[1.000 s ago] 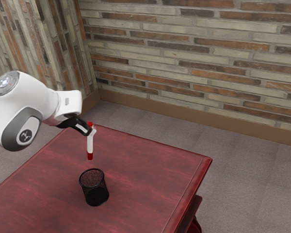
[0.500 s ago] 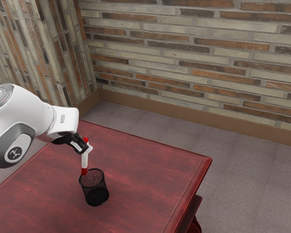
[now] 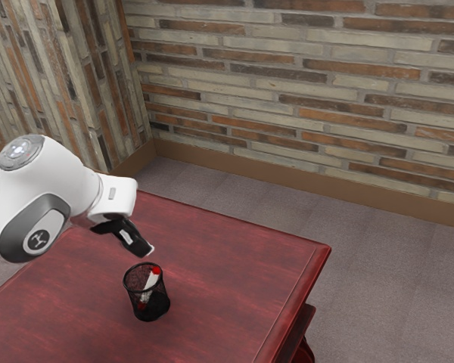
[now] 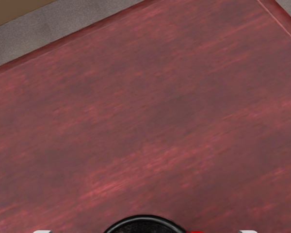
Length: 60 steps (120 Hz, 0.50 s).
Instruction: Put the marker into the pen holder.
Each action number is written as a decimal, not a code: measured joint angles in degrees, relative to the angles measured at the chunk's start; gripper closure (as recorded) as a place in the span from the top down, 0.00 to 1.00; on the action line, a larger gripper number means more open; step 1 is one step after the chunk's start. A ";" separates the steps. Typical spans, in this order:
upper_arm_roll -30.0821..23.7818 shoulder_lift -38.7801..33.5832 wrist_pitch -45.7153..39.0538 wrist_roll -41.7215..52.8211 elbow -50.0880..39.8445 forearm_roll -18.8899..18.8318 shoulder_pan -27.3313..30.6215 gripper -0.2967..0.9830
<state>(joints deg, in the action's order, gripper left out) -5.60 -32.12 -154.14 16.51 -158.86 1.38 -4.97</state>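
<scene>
Red-and-white marker (image 3: pixel 149 284): inside the pen holder (image 3: pixel 154 308); leaning, with one red end up by the rim and the other low down; clear of the claw (image 3: pixel 147 252).

Pen holder: black mesh, round, open at the top; standing upright on the worktop (image 3: pixel 227 265); set in from the wall-side edge and from the edge under the arm (image 3: pixel 91 185); well apart from the corner toward the exterior view's right.

Claw: wide, holding nothing; pale fingertips (image 4: pixel 42 231) well apart in the wrist view, with the holder's rim between them in that view; tilted, just above the holder in the exterior view.

Arm: white with grey trim; reaching in over the worktop's edge from the exterior view's left.

Worktop: dark red, streaked; straight-edged, with a sharp corner toward the exterior view's right.

Surroundings: brick wall (image 3: pixel 287 83) in brown, orange and grey; brown skirting (image 3: pixel 234 163) along its foot; grey floor (image 3: pixel 393 287) beyond the worktop's edges.
</scene>
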 joint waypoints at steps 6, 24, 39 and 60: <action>0.29 3.63 1.59 0.21 3.72 0.07 0.05 0.64; 6.06 16.06 18.72 -0.18 27.74 -0.14 0.18 0.70; 10.93 29.86 37.51 -2.47 53.97 -0.42 0.54 0.73; 12.95 35.06 54.37 -5.95 68.78 -0.54 3.38 0.75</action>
<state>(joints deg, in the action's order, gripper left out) 7.35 2.94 -99.78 10.56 -90.09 0.84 -1.59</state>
